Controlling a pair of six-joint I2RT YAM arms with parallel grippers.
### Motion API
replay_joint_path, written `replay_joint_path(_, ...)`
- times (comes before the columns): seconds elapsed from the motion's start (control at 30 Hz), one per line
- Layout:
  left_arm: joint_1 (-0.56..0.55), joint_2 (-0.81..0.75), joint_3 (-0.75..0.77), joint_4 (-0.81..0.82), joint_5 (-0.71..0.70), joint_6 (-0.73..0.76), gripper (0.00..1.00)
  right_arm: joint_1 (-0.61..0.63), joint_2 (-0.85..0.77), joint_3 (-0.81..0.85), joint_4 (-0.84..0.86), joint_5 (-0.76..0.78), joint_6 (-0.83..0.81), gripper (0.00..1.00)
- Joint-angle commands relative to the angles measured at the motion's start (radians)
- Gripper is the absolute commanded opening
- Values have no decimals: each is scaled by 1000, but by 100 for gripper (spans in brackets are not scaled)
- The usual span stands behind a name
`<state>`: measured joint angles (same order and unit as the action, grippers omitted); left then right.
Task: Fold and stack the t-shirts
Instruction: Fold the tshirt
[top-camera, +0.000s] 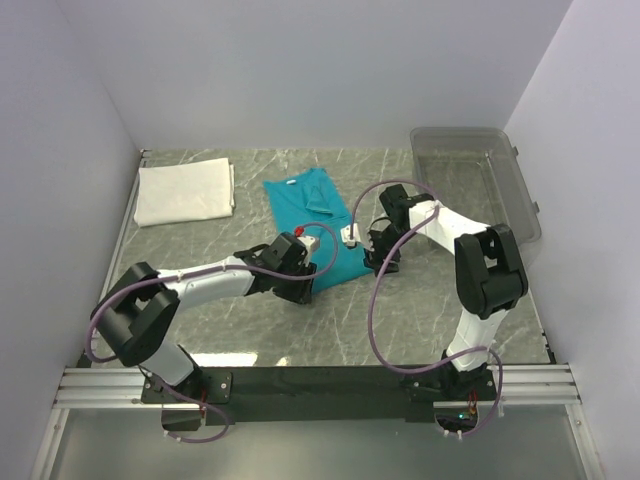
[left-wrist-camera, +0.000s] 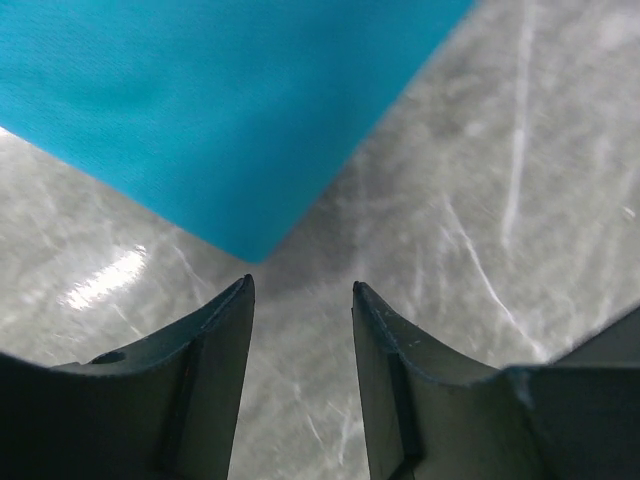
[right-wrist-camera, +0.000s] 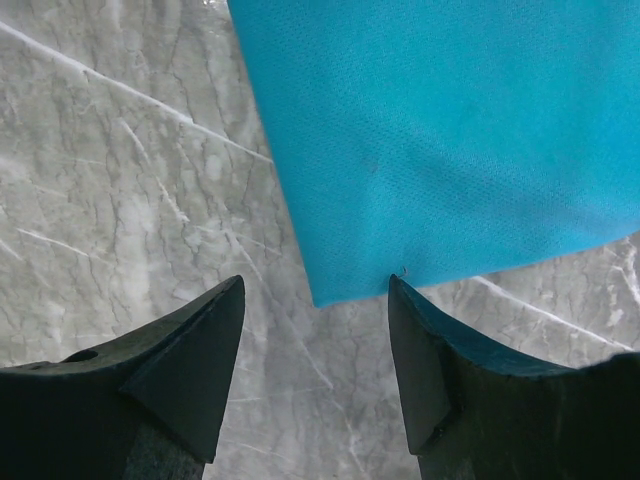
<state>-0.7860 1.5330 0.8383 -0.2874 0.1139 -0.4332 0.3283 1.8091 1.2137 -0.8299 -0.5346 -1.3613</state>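
The teal t-shirt (top-camera: 312, 222) lies flat on the marble table, folded into a long strip with its neck at the far end. A white folded piece (top-camera: 185, 192) lies at the far left. My left gripper (top-camera: 303, 293) is open and empty, just short of the shirt's near left corner; in the left wrist view (left-wrist-camera: 300, 285) the teal corner (left-wrist-camera: 220, 100) sits right ahead of the fingertips. My right gripper (top-camera: 377, 260) is open and empty at the near right corner; in the right wrist view (right-wrist-camera: 315, 285) the teal corner (right-wrist-camera: 450, 130) lies between the fingertips, touching neither.
A clear plastic bin (top-camera: 475, 180) stands at the far right. White walls close in the table on three sides. A metal rail (top-camera: 320, 385) runs along the near edge by the arm bases.
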Motion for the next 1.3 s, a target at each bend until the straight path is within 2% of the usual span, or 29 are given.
replay_joint_path(0.0,-1,26,51,22,-85,-22,49,12,9,47,14,-4,7,66)
replay_joint_path(0.13,1,53,58,27,-105,-50,47,18,27,55,11,8,13,66)
replay_joint_path(0.23,-1,87,64,40,-89,-59,43,21,50,63,17,27,25,66)
replay_joint_path(0.6,-1,119,56,73,-43,-76,11,23,65,47,35,82,83,61)
replay_joint_path(0.73,1,107,50,79,-26,-70,1,37,71,32,67,96,119,49)
replay_joint_path(0.97,28,67,19,99,52,-78,1,49,76,6,114,120,186,32)
replay_joint_path(1.07,36,46,-11,120,92,-85,1,48,73,7,110,117,206,18)
replay_joint_path(1.1,34,41,-19,126,101,-87,1,49,72,9,97,114,209,3)
replay_joint_path(1.13,34,32,-33,128,115,-87,1,45,67,9,91,105,212,0)
replay_joint_path(1.27,36,-11,-62,119,164,-87,1,23,45,30,-10,29,203,0)
